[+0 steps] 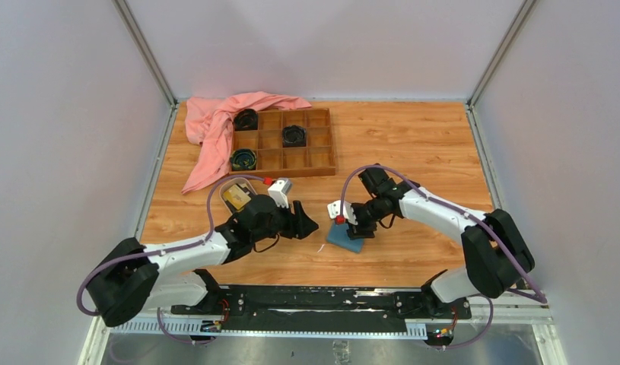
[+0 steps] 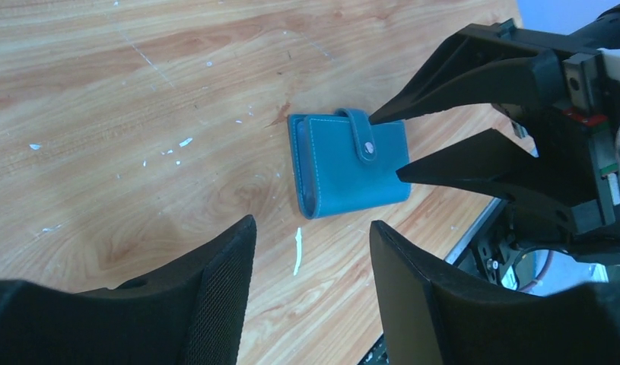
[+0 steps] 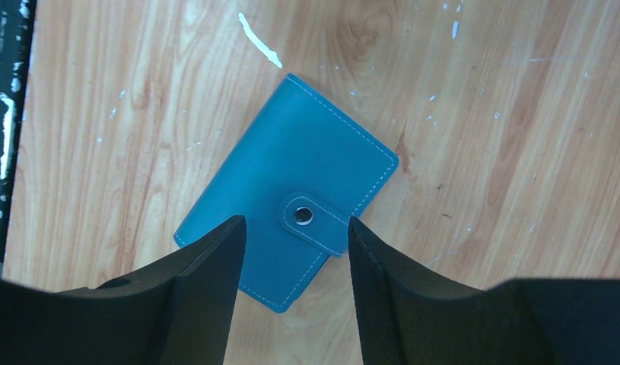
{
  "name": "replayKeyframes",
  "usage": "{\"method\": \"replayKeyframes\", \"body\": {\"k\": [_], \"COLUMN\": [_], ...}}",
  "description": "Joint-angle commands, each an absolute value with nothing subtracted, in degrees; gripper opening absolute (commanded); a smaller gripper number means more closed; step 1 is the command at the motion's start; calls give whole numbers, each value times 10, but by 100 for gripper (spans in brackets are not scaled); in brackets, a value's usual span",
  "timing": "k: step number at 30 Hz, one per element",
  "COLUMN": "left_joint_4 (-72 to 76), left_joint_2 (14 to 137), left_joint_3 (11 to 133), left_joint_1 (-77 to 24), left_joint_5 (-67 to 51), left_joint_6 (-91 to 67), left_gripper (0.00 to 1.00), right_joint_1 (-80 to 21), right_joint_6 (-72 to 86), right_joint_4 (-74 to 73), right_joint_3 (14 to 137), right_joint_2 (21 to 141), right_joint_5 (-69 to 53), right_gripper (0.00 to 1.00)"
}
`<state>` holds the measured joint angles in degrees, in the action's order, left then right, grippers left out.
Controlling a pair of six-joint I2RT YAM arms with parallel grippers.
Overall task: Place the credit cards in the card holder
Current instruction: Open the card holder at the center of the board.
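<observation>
**Here, a snapped-shut wallet waits under my open right gripper**

Overhead, the card holder lies flat on the table near the front edge, between my two arms. My right gripper hangs directly over it, while my left gripper sits just beside it on the left, pointing toward it. The right arm is clearly the nearer one. The only credit card I can make out, a yellow-gold one, lies behind my left wrist, well apart from the wallet.

From my left wrist, the holder lies ahead of my fingers, which stand apart with nothing between them. The blue cover is folded shut and the snap tab is fastened. My right gripper comes in from the right with its two tips spread, one at the tab edge and one at the wallet's lower right corner. I cannot tell whether either tip touches the cover.

From my right wrist, the wallet lies just beyond my parted fingers, and the tab falls in the gap between them. Its long axis runs diagonally, lower left to upper right, so it sits askew to the line my jaws close along. I judge that the tab must be unsnapped before any card goes in, and that the slant may make the wallet twist when pinched.
</observation>
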<state>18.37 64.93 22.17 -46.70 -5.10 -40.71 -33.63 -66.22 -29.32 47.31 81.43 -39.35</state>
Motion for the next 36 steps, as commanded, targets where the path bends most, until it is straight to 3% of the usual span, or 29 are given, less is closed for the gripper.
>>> {"method": "replayKeyframes", "body": {"k": [1, 12, 15, 33, 36], "left_joint_4": [243, 288, 302, 366, 367], "left_joint_2": [694, 794, 824, 940, 949], "left_joint_3": [238, 265, 270, 290, 291], "left_joint_1": [-473, -485, -488, -496, -497], "left_joint_5": [-55, -70, -75, -108, -108], "left_joint_6": [-410, -413, -416, -435, -437], "left_gripper": [59, 53, 48, 43, 37], "right_joint_1": [-350, -366, -366, -367, -367], "right_joint_6": [-633, -617, -612, -575, -569], "right_joint_4": [-280, -275, -274, -270, -270], "right_joint_3": [486, 490, 491, 500, 502], "right_joint_2": [833, 866, 872, 882, 877], "right_joint_5": [-354, -327, -318, -325, -330], "right_gripper": [55, 50, 46, 11, 6]}}
